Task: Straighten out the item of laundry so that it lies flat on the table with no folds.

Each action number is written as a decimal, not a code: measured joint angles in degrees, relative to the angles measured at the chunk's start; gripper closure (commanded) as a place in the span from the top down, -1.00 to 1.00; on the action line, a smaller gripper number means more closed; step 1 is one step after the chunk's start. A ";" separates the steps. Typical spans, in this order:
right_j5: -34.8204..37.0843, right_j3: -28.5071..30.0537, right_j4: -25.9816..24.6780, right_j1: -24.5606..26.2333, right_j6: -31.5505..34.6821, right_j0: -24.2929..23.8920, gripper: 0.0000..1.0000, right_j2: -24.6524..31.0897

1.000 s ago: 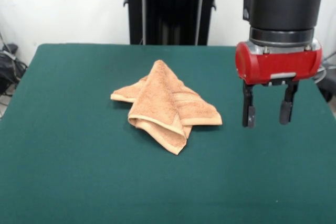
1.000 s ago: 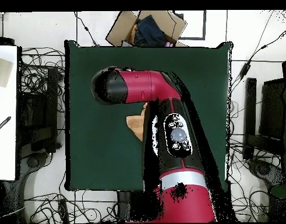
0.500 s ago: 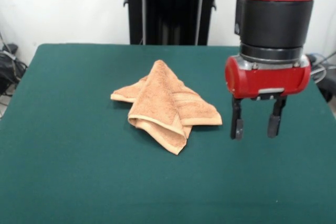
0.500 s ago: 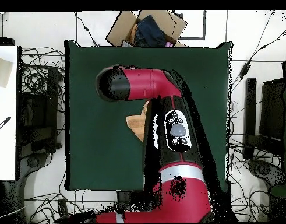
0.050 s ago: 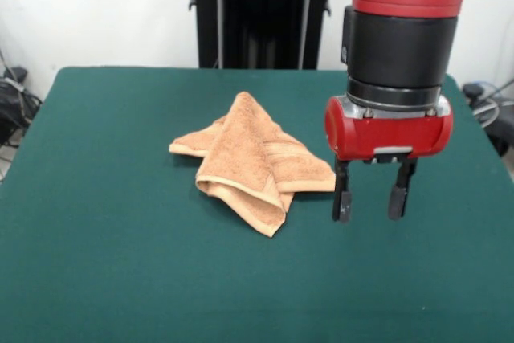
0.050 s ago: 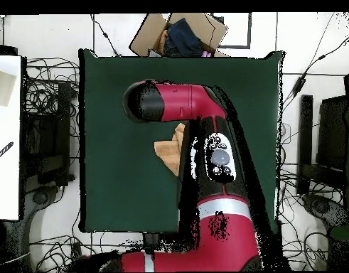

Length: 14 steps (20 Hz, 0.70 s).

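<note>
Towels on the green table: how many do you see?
1. The crumpled, folded towel lies near the middle of the table, just beside the open hand. In the overhead view the arm hides most of it.

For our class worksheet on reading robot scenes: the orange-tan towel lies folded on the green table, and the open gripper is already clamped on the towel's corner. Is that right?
Not quite. The gripper holds nothing: in the front view its open fingers hang beside the towel, next to its corner, with nothing between them. The rest stands: the towel lies folded on the green table.
</note>
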 measured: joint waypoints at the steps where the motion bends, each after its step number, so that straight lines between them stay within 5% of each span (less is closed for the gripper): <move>1: 0.01 -0.13 0.00 0.17 0.00 0.00 1.00 -0.02; 14: -0.23 -1.38 0.00 0.96 0.00 0.01 1.00 -2.54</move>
